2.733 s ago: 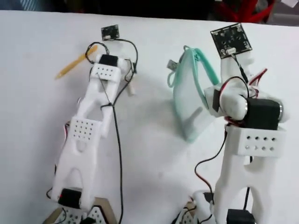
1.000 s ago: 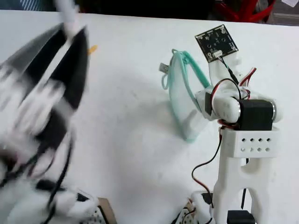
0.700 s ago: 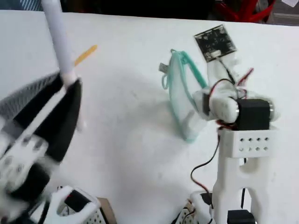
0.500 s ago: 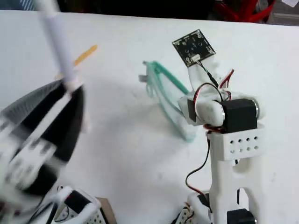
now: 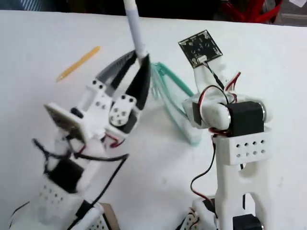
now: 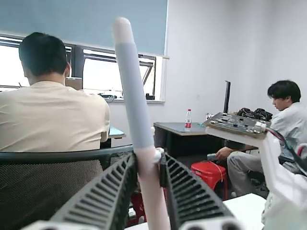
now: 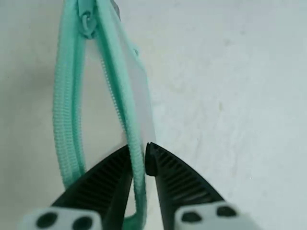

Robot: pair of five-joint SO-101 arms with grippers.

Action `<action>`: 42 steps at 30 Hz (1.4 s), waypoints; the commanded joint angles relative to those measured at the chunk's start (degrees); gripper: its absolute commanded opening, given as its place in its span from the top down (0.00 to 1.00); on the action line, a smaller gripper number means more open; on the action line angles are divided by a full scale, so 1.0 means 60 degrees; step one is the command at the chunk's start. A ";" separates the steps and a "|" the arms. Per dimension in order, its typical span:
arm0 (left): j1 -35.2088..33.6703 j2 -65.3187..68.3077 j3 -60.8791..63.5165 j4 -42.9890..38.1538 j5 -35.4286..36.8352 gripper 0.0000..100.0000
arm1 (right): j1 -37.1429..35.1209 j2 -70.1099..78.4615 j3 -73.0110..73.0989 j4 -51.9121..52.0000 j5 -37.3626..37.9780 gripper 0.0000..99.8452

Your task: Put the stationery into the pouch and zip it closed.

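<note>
A mint-green zip pouch (image 5: 168, 93) stands on edge at the table's middle, its mouth open. My right gripper (image 5: 192, 106) is shut on one zipper edge of the pouch (image 7: 120, 81), as its own view shows at the gripper (image 7: 138, 154); the zipper pull (image 7: 87, 21) sits at the pouch's far end. My left gripper (image 5: 139, 62) is raised just left of the pouch, shut on a white pen (image 5: 134, 26) that points upward. In the left wrist view the white pen (image 6: 130, 91) stands clamped in the gripper (image 6: 157, 165). A yellow pen (image 5: 78, 63) lies on the table at the far left.
The white table (image 5: 268, 62) runs to a dark far edge. The right arm's camera board (image 5: 200, 46) sticks out above the pouch, with loose cables beneath it. The arm bases (image 5: 235, 191) stand along the near edge.
The left arm has swung up and rightward with the white pen, ending beside the pouch. The right gripper has turned the pouch toward the left.
</note>
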 commanded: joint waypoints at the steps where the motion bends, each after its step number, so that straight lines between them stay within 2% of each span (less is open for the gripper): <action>1: 0.0667 0.0725 0.0103 -0.1421 -0.0015 0.98 | -0.0022 -0.0022 -0.0044 -0.0110 -0.0088 0.98; 5: 0.1355 0.1707 0.0073 -0.2256 -0.0059 0.98 | -0.0022 -0.0022 -0.0044 -0.0110 -0.0088 0.98; 11: 0.1004 0.3319 0.0132 -0.3150 -0.0059 0.98 | -0.0007 -0.0037 -0.0044 -0.0110 -0.0029 0.98; 16: 0.0974 0.3729 0.0190 -0.3165 -0.0059 0.98 | 0.0037 -0.0037 -0.0059 -0.0242 -0.0044 0.98; 22: 0.1004 0.3436 0.0952 -0.3179 -0.0059 0.97 | 0.0769 -0.0037 -0.0059 -0.0462 -0.0015 0.98; 24: 0.1048 0.3392 0.1055 -0.3121 0.0000 0.94 | 0.0784 -0.0037 -0.0059 -0.0491 -0.0015 0.98; 28: 0.1297 0.3187 0.0659 -0.1231 0.0132 0.85 | 0.0784 -0.0037 -0.0059 -0.0505 -0.0015 0.98; 34: 0.0725 0.2601 -0.1187 0.2549 0.2125 0.78 | 0.0799 -0.0022 -0.0044 -0.0505 -0.0015 0.98; 38: -0.0286 0.2161 -0.2579 0.4469 0.1377 0.76 | 0.0828 -0.0022 -0.0044 -0.0505 0.0000 0.98; 40: -0.1121 0.2073 -0.3165 0.4938 0.0527 0.76 | 0.1048 -0.0022 -0.0044 -0.0520 0.0000 0.98; 42: -0.2029 0.2073 -0.3546 0.5231 0.0293 0.76 | 0.1253 -0.0022 -0.0044 -0.0623 0.0000 0.98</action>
